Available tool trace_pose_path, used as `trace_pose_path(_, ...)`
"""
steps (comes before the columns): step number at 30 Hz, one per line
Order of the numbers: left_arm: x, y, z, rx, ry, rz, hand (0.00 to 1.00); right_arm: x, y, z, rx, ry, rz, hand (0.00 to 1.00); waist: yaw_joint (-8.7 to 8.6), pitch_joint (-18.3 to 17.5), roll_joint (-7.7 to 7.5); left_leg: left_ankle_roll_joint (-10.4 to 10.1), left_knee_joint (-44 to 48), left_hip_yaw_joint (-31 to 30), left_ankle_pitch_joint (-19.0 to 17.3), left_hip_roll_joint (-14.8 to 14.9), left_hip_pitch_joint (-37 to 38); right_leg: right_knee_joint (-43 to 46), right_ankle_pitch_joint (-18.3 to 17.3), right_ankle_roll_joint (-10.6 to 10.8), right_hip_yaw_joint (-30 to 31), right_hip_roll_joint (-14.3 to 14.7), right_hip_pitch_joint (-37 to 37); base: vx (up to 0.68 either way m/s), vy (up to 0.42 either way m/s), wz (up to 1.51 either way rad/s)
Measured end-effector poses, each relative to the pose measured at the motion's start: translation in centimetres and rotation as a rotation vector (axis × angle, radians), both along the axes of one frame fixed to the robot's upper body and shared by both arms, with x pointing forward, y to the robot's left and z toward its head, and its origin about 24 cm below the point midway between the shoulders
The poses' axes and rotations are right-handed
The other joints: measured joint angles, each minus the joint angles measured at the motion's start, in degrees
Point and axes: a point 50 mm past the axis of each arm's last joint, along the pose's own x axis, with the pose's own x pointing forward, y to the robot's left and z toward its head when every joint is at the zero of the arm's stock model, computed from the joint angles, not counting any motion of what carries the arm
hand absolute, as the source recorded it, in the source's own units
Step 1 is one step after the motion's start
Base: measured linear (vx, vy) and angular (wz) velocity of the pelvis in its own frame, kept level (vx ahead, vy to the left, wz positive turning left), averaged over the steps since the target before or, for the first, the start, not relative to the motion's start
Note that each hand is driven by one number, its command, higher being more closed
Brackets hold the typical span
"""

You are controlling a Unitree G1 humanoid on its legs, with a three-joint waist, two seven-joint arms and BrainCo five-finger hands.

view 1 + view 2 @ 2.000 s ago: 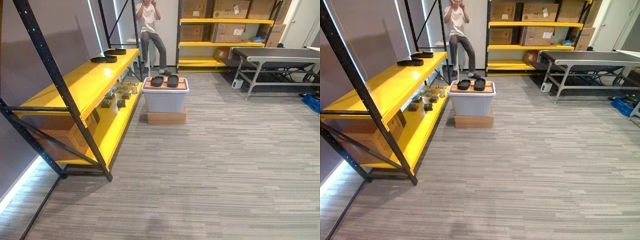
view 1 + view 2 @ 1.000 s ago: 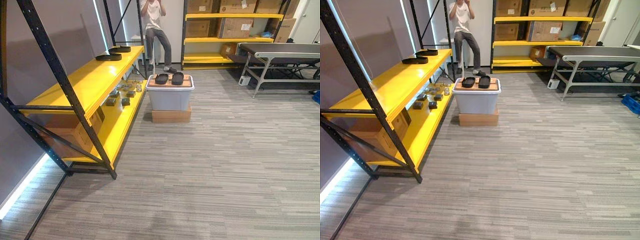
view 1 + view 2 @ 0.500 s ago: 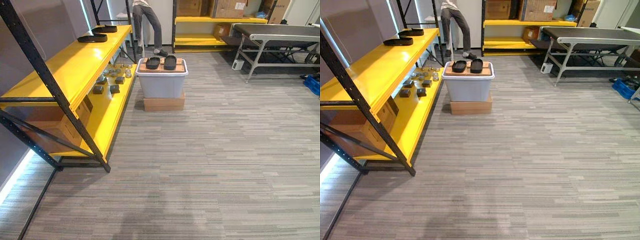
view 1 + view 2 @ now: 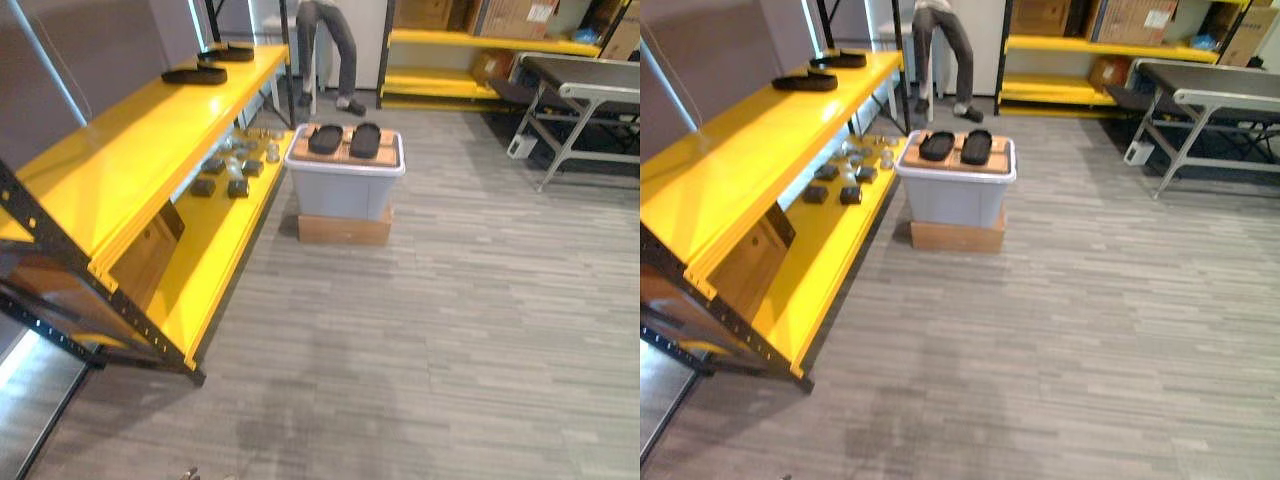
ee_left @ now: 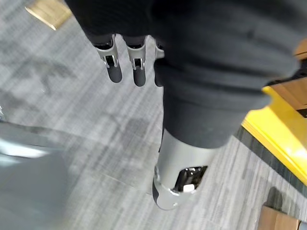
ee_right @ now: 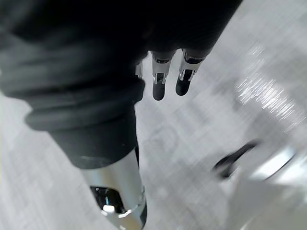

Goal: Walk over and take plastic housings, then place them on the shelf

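housings [image 4: 326, 139] atop bin [image 4: 345, 192], well apart from left hand [image 5: 139, 72], right hand [image 6: 117, 189] fingers [image 6: 159, 88]

We hold our left hand [image 5: 181, 160] hanging loose, its fingers [image 5: 114, 68] straight and relaxed, the thumb set apart and nothing in its grasp. Our right hand [image 6: 116, 184] hangs the same way, fingers [image 6: 159, 85] straight, slack and empty.

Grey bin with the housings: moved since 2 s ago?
No. The grey bin still sits on the cardboard box beside the yellow shelf; the camera shifted, not it.
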Motion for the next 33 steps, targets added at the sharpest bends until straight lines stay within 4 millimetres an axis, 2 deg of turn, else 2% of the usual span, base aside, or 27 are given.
trace_pose_path(1,-1.5,-0.8,-0.5,-0.027,0.04,0.012,0.0,0.5,0.2,0.1,-0.001,-0.017,0.005,0.0,0.91,-0.02,0.14,1.33,-5.06,0.73,-0.99,-0.81,-3.94,-1.1,-1.25,0.41,2.28,-0.6,2.18,0.62,0.101,-0.95)
trace_pose_path(2,-2.3,-1.1,-0.8,-0.039,0.061,0.017,0.0,0.8,0.3,0.1,0.003,-0.022,0.005,0.0,1.39,0.04,-0.11,1.28,-10.03,0.93,-1.36,-1.45,-5.1,-1.18,-2.06,0.62,3.41,-1.25,3.12,0.5,0.122,-0.96)
trace_pose_path(4,-5.1,-2.6,-1.5,-0.087,0.135,0.035,0.0,0.6,-0.2,0.2,-0.006,-0.027,-0.024,0.0,2.79,-0.23,-0.51,2.05,-36.44,2.56,0.48,-3.94,-6.29,-2.03,-6.45,2.14,6.21,-4.11,6.81,0.45,0.191,-0.7)
trace_pose_path(5,-5.6,-2.9,-1.6,-0.093,0.15,0.036,0.0,0.3,-0.4,0.2,-0.006,-0.025,-0.051,0.0,2.74,-0.36,-0.45,2.45,-42.48,2.48,1.97,-4.4,-6.42,-2.23,-7.62,2.42,6.4,-4.6,7.91,0.55,0.247,-0.33)
trace_pose_path(6,-6.4,-2.9,-1.7,-0.091,0.185,0.017,0.0,-0.8,-0.3,0.0,0.002,0.0,-0.095,0.0,3.68,-1.6,-2.09,4.77,-41.65,4.1,6.35,-6.1,-6.75,-2.03,-10.04,3.03,6.62,-6.79,9.15,0.67,0.218,-0.04)
trace_pose_path(7,-6.9,-2.6,-1.6,-0.079,0.204,0.0,0.0,-2.0,0.2,-0.4,0.017,0.028,-0.109,0.0,3.45,-3.49,-3.83,7.49,-40.44,4.23,6.27,-8.59,-6.84,1.45,-11.4,4.66,6.18,-8.55,8.73,0.67,0.218,0.12)
trace_pose_path(8,-6.8,-2.4,-1.7,-0.076,0.208,-0.01,0.0,-2.3,0.3,-0.5,0.023,0.036,-0.113,0.0,3.11,-3.65,-4.3,9.25,-40.19,3.44,5.53,-9.62,-6.51,6.12,-11.79,5.38,5.7,-8.78,7.11,0.87,0.244,0.47)
trace_pose_path(9,-6.3,-1.9,-1.6,-0.062,0.208,-0.041,0.0,-2.8,0.8,-0.8,0.045,0.057,-0.133,0.0,2.94,-3.9,-4.83,10.54,-41.37,3.2,4.3,-10.81,-3.62,19.73,-10.8,8.38,5.08,-8.99,2.6,0.6,0.177,0.47)
trace_pose_path(10,-6.0,-1.6,-1.5,-0.055,0.208,-0.058,0.0,-3.0,1.1,-0.9,0.054,0.065,-0.138,0.0,3.02,-3.83,-5.25,10.94,-42.24,2.83,3.48,-11.56,-1.64,26.83,-8.59,12.26,4.74,-9.06,0.28,0.89,0.253,0.42)
trace_pose_path(11,-5.3,-1.6,-1.5,-0.051,0.199,-0.095,0.0,-3.4,1.7,-1.1,0.071,0.082,-0.13,0.0,2.9,-3.81,-5.51,12.35,-43.34,2.07,1.73,-12.16,2.5,40.61,0.67,23.69,4.63,-9.3,-5.01,0.72,0.168,0.22)
trace_pose_path(12,-4.5,-1.7,-1.4,-0.045,0.187,-0.12,0.0,-3.0,2.1,-1.2,0.081,0.08,-0.087,0.0,2.86,-3.7,-5.47,14.35,-43.94,1.75,0.27,-12.37,7.03,53.31,4.36,23.22,3.14,-10.43,-10.03,0.7,0.136,0.1)
trace_pose_path(13,-4.2,-1.7,-1.4,-0.04,0.183,-0.123,0.0,-2.8,2.3,-1.2,0.082,0.077,-0.064,0.0,2.89,-3.62,-5.36,15.01,-44.41,1.55,-0.13,-12.5,9.56,57.98,4.18,22.95,2.03,-11.52,-12.35,0.78,0.077,-0.01)
trace_pose_path(14,-3.0,-1.6,-1.1,-0.024,0.149,-0.136,0.0,-2.3,2.8,-1.2,0.083,0.077,0.012,0.0,2.02,-3.79,-4.61,16.36,-47.25,-0.12,-0.97,-12.29,17.35,63.92,2.46,20.05,-2.21,-14.48,-18.21,0.61,0.026,0.03)
trace_pose_path(16,-1.5,-1.7,-0.9,-0.014,0.11,-0.15,0.0,-2.1,2.9,-1.1,0.081,0.066,0.02,0.0,1.12,-4.16,-4.46,16.7,-50.38,-2.27,-2.52,-11.76,22.06,62.43,0.09,16.96,-4.26,-14.99,-22.44,0.62,-0.054,0.3)
trace_pose_path(17,0.5,-1.8,-0.5,-0.008,0.057,-0.156,0.0,-2.0,2.7,-1.0,0.07,0.056,0.018,0.0,0.08,-4.18,-4.26,14.89,-53.49,-4.74,-5.79,-10.59,25.8,57.43,-2.55,16.23,-5.25,-14.17,-26.98,0.66,-0.146,0.64)
trace_pose_path(19,3.1,-2.0,0.2,-0.005,-0.009,-0.168,0.0,-2.6,2.3,-1.0,0.064,0.07,0.002,0.0,-0.78,-3.81,-3.69,14.51,-56.37,-6.22,-6.88,-7.76,30.62,40.07,-3.06,15.57,-6.07,-12.39,-30.09,0.69,-0.235,0.68)
trace_pose_path(20,3.7,-2.1,0.4,0.0,-0.028,-0.168,0.0,-3.3,2.3,-1.0,0.064,0.085,-0.003,0.0,-1.32,-3.89,-3.75,14.42,-57.82,-6.47,-6.85,-6.64,32.97,29.5,-2.13,15.29,-6.6,-12.08,-29.76,0.75,-0.345,0.62)
trace_pose_path(21,3.9,-2.0,0.4,0.003,-0.034,-0.169,0.0,-4.1,2.3,-1.1,0.063,0.107,-0.01,0.0,-1.83,-4.04,-4.57,13.41,-58.93,-7.31,-6.24,-6.63,36.09,15.44,1.89,15.27,-7.58,-12.67,-29.23,1.02,-0.449,0.53)
trace_pose_path(22,3.7,-3.0,0.1,-0.021,-0.025,-0.164,0.0,-4.8,1.5,-1.0,0.046,0.126,-0.021,0.0,-2.34,-4.14,-2.31,12.05,-58.22,-7.66,-5.47,-4.62,38.62,17.67,7.64,8.76,-9.65,-11.58,-28.19,0.87,-0.38,0.29)
trace_pose_path(23,3.3,-3.3,-0.1,-0.035,-0.016,-0.162,0.0,-4.6,1.1,-0.9,0.036,0.117,-0.033,0.0,-2.37,-4.54,-0.84,10.29,-57.26,-7.39,-4.39,-3.46,38.35,20.14,5.7,8.31,-10.2,-10.97,-28.81,0.87,-0.329,0.17)
trace_pose_path(25,3.5,-3.0,0.1,-0.031,-0.039,-0.115,0.0,-4.1,1.1,-0.8,0.037,0.097,-0.049,0.0,-2.35,-4.43,-0.53,3.1,-44.81,-7.96,4.57,-2.77,34.67,25.5,-2.28,5.75,-12.64,-10.64,-26.39,0.8,-0.345,0.14)
trace_pose_path(26,3.3,-2.9,0.1,-0.033,-0.041,-0.092,0.0,-4.0,1.2,-0.8,0.037,0.092,-0.047,0.0,-2.33,-4.25,-0.22,-0.15,-37.91,-8.98,7.87,-2.39,32.14,24.82,-3.63,5.49,-12.91,-10.0,-24.36,0.77,-0.329,0.04)
trace_pose_path(27,2.6,-2.9,-0.1,-0.045,-0.035,-0.052,0.0,-3.7,1.3,-0.7,0.037,0.078,-0.044,0.0,-2.25,-3.76,0.53,-6.92,-21.63,-11.98,13.21,-1.75,25.17,22.04,-5.42,4.78,-12.98,-8.13,-19.57,0.59,-0.165,-0.14)
trace_pose_path(28,1.7,-2.9,-0.3,-0.05,-0.021,-0.032,0.0,-3.3,1.3,-0.7,0.036,0.067,-0.038,0.0,-1.87,-3.28,1.4,-8.01,-6.09,-11.79,12.91,-0.74,18.34,18.53,-6.34,4.12,-12.6,-5.59,-14.05,0.57,-0.122,-0.21)
trace_pose_path(30,-0.1,-2.7,-0.6,-0.049,0.023,-0.02,0.0,-3.3,1.7,-0.8,0.046,0.071,-0.043,0.0,-0.97,-2.89,0.51,-6.97,3.61,-8.44,10.45,0.14,10.18,12.13,-6.65,3.63,-11.38,-3.9,-5.36,0.56,-0.068,-0.36)
trace_pose_path(31,-1.3,-2.7,-0.9,-0.055,0.051,-0.015,0.0,-3.3,1.8,-0.8,0.047,0.074,-0.041,0.0,-0.01,-3.14,-0.25,-3.73,2.54,-4.09,7.74,1.04,5.42,8.23,-6.63,3.67,-9.66,-3.91,-1.05,0.54,-0.044,-0.5)
trace_pose_path(33,-2.3,-2.2,-0.9,-0.049,0.071,0.001,0.0,-2.7,1.6,-0.7,0.04,0.061,-0.042,0.0,1.46,-2.92,-0.86,-0.61,-7.56,1.02,2.31,2.14,0.13,3.96,-6.45,4.29,-7.13,-4.75,3.78,0.5,0.028,-0.63)
